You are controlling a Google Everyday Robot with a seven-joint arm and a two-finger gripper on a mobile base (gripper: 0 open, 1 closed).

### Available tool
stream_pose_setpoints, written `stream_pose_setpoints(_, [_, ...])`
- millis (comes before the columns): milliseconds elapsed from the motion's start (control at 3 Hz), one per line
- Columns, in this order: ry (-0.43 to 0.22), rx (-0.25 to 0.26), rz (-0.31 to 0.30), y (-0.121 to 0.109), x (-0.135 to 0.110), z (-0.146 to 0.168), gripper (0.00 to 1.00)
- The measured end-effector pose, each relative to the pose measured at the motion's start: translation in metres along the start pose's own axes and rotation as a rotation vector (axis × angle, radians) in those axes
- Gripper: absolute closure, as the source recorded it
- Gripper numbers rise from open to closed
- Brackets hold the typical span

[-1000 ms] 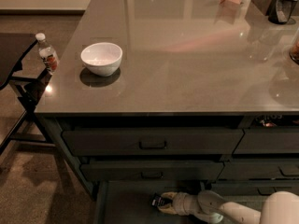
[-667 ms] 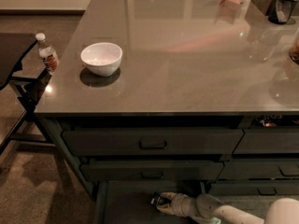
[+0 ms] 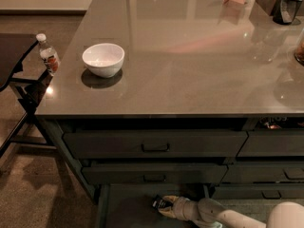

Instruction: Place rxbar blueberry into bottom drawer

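Observation:
The bottom drawer [image 3: 127, 209] is pulled open below the counter, and its flat dark floor shows. My gripper [image 3: 163, 205] reaches in from the lower right and sits low inside the drawer, near its back. At its tip is a small dark bar with white print, the rxbar blueberry [image 3: 157, 202]. The gripper is opening to let go of it just over the drawer floor. My pale arm [image 3: 223, 215] runs off the lower right edge.
Two closed drawers with dark handles [image 3: 155, 147] [image 3: 154, 177] sit above the open one. On the grey counter [image 3: 199, 65] stands a white bowl [image 3: 103, 59]. A water bottle [image 3: 49, 55] stands on a dark side table [image 3: 14, 56] at the left. Other items stand at the counter's far right.
My gripper and arm have barely moved in the bottom drawer. The bowl and bottle have not moved.

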State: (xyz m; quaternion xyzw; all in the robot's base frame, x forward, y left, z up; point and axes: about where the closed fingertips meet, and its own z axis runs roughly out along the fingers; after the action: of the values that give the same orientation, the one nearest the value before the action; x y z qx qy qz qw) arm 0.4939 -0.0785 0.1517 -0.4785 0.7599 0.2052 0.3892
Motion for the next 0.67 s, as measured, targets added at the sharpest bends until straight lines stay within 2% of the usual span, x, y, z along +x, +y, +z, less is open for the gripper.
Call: stream_pose_setpoints(667, [0.000, 0.000, 0.000, 0.0001, 0.0000, 0.0000, 0.37])
